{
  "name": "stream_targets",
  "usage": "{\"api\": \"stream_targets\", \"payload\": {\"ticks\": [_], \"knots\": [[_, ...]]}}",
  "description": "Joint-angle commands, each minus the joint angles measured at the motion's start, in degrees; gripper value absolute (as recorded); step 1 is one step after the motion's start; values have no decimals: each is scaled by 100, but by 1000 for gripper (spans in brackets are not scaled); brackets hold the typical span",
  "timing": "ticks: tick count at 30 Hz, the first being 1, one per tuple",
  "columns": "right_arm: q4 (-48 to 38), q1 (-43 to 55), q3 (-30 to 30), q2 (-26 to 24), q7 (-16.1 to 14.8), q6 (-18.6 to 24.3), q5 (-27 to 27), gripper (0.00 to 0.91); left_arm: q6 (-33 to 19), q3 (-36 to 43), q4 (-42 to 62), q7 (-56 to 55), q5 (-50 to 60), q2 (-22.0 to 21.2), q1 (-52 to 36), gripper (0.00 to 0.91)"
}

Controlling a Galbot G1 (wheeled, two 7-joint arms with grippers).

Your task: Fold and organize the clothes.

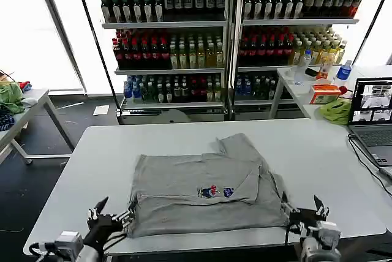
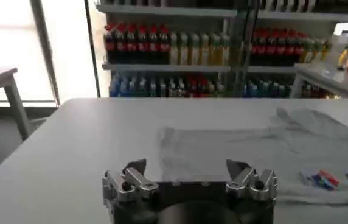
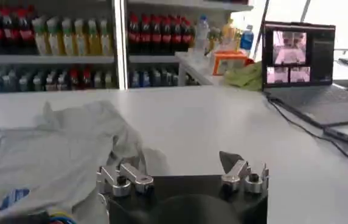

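Nearest, my two claws: left claw at the shirt's near-left corner, right claw at its near-right corner, both with fingers apart, gripping nothing. One grey shirt lies partly folded, mid white desk. One laptop far right. Beyond, shelves of bottles.

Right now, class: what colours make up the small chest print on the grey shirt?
Red and blue on the light grey cotton shirt; head view.
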Motion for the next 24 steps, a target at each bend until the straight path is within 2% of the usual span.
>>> {"api": "stream_targets", "payload": {"ticks": [1, 6, 9, 12, 16, 21, 24], "knots": [[-549, 1626, 138, -524, -16, -13, 623, 907, 106, -351, 702, 251, -1046, 1507, -1673, 907], [-1386, 2655, -282, -993, 8, -20, 995, 907, 136, 80, 1348, 471, -1174, 2060, -2539, 907], [-2015, 3299, -591, -1123, -27, -22, 1200, 907, 104, 611, 1865, 449, -1298, 2161, -3156, 907], [-2539, 3925, -1004, -1238, -101, -27, 1407, 907, 128, 1178, 2311, 391, -1458, 2167, -3721, 907], [-3356, 4727, -1544, -1211, -48, -33, 1789, 907, 183, 1868, 2921, 423, -1632, 2113, -4581, 907], [-4260, 5612, -2079, -868, -244, -27, 1846, 907, 242, 2491, 3904, 520, -1796, 1795, -5335, 907], [-4841, 5943, -2357, -622, -248, -27, 1836, 907, 252, 2663, 4353, 544, -1923, 1589, -5589, 907]]}}
